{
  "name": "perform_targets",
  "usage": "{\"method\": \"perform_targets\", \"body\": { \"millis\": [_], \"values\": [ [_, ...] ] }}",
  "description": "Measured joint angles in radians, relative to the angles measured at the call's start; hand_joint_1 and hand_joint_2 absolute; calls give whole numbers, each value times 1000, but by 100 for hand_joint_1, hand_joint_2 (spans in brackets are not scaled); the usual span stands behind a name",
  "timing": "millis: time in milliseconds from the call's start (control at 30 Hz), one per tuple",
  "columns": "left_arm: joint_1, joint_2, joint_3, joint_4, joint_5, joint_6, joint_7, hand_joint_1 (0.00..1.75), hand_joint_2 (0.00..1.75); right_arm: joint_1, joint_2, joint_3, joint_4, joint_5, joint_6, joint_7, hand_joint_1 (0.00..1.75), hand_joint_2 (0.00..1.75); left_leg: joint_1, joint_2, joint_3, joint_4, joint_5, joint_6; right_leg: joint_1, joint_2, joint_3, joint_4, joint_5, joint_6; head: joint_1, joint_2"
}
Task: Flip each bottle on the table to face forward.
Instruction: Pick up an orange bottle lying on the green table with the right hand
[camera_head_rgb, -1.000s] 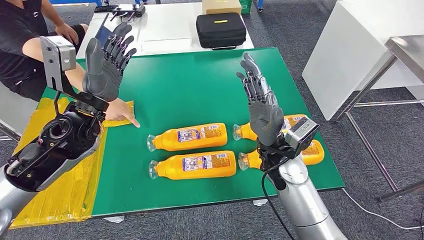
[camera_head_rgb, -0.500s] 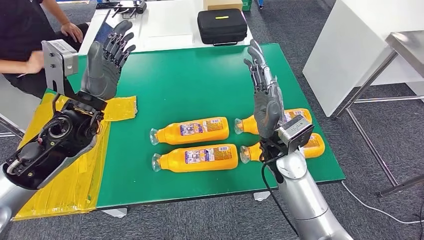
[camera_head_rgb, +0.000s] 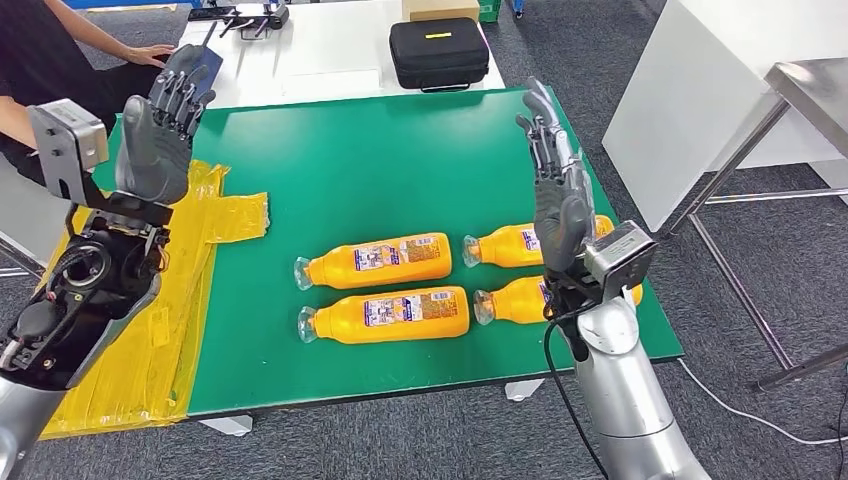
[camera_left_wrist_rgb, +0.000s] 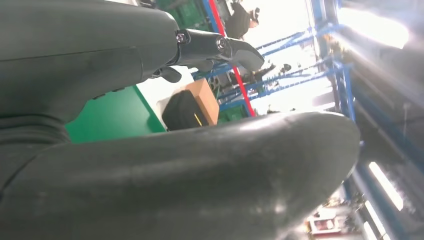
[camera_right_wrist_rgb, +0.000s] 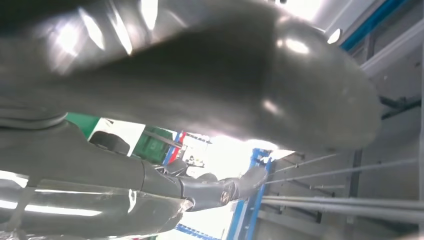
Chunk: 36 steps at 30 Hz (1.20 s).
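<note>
While both hands hover raised, left hand (camera_head_rgb: 155, 150) and right hand (camera_head_rgb: 560, 215) with fingers spread and empty, four orange bottles (camera_head_rgb: 385, 315) lie packed at lower centre of the green desk (camera_head_rgb: 350, 160); a reach could nudge neighbours.

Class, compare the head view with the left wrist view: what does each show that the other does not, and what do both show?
Head view alone: four orange bottles lying on their sides, yellow sheet, right hand raised and empty.

Left wrist view alone: blue racking and bright lights high in the room.

Both: left hand, green table, black case, cardboard box.
</note>
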Motion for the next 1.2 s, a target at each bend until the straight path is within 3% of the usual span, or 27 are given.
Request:
{"method": "perform_targets", "body": {
  "millis": [233,500,867,1200],
  "values": [
    [209,-53,208,-91,-162,-76,-10,0,0,23,-16,-111,-13,-15,75,-9,0,0,-3,-1,-4,0,0,0,-3,-1,-3,0,0,0,0,0],
    [326,-110,305,-181,-234,-98,2,0,0,40,-31,-130,-13,-14,84,-16,0,0,-5,-1,-5,0,0,1,-5,-1,-5,0,1,1,0,0],
    [359,-187,351,-223,-294,-137,29,0,0,34,-38,-129,-12,-16,93,-16,0,0,-5,-1,-6,0,1,1,-5,-1,-5,0,1,1,0,0],
    [359,-210,358,-225,-314,-142,33,0,0,34,-45,-128,-12,-15,91,-8,0,0,-5,-1,-6,0,1,1,-5,-1,-5,0,1,1,0,0]
  ]
}}
